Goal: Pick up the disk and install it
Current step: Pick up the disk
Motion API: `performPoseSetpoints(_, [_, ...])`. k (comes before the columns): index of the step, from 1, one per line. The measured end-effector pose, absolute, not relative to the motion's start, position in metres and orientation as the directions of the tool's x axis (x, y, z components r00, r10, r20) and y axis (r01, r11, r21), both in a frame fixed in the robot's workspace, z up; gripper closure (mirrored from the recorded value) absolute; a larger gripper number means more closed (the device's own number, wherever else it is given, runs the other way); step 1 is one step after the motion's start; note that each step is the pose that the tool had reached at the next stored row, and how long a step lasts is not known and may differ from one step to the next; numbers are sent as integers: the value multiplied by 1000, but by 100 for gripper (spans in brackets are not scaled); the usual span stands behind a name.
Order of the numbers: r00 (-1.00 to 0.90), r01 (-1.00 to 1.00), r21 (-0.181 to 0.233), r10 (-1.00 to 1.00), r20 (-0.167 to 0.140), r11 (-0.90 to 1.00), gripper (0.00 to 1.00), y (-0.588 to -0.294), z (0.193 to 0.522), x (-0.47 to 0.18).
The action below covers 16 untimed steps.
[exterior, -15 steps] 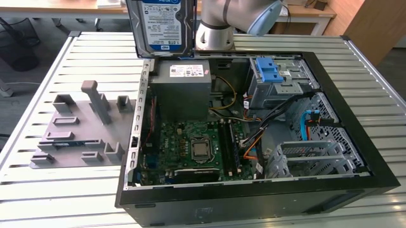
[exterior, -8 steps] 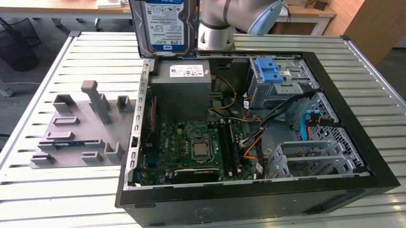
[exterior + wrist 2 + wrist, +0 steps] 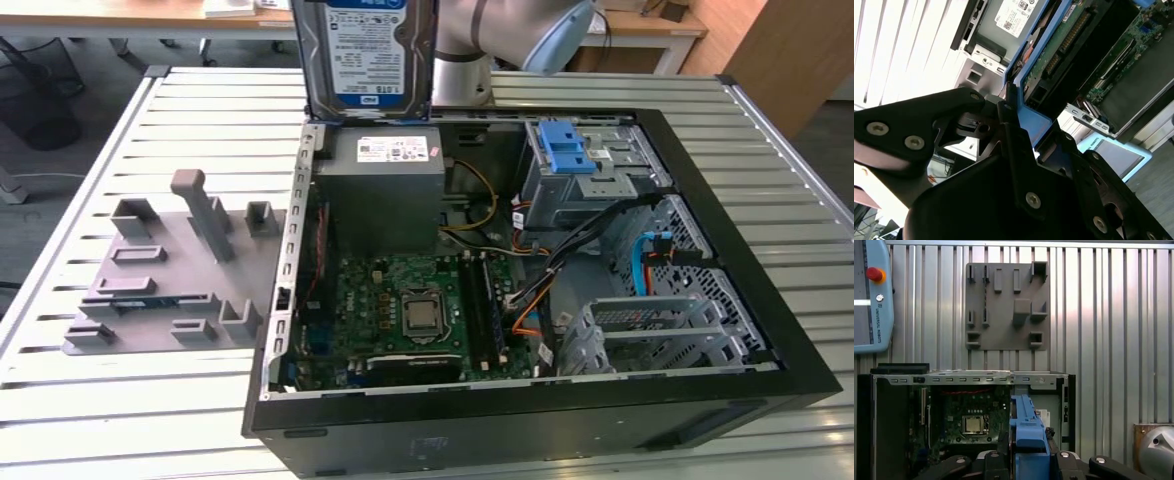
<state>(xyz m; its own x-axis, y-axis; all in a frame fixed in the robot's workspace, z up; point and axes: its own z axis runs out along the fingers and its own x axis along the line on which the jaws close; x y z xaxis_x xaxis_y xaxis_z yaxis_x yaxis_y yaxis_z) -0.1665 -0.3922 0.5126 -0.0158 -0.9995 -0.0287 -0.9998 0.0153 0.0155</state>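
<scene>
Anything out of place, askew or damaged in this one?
Nothing stands out. The disk is upright above the open computer case, with the pincer clamped on its blue carrier. No damage or spill shows.

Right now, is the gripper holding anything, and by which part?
The gripper holds the disk by one end of its blue carrier bracket, upright over the open computer case.

The disk [image 3: 363, 50] wears blue and white; motherboard [image 3: 395, 288] green, case [image 3: 534, 428] black.

Slatted metal table [image 3: 134, 400], wooden desks [image 3: 120, 15] behind
</scene>
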Motion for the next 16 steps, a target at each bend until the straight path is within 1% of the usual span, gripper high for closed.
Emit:
performPoseSetpoints(11, [-16,-1000,16,-999,-29,15,63,-393,513,-152])
performPoseSetpoints(16, [-16,-1000,15,-999,-29,16,63,-397,513,-149])
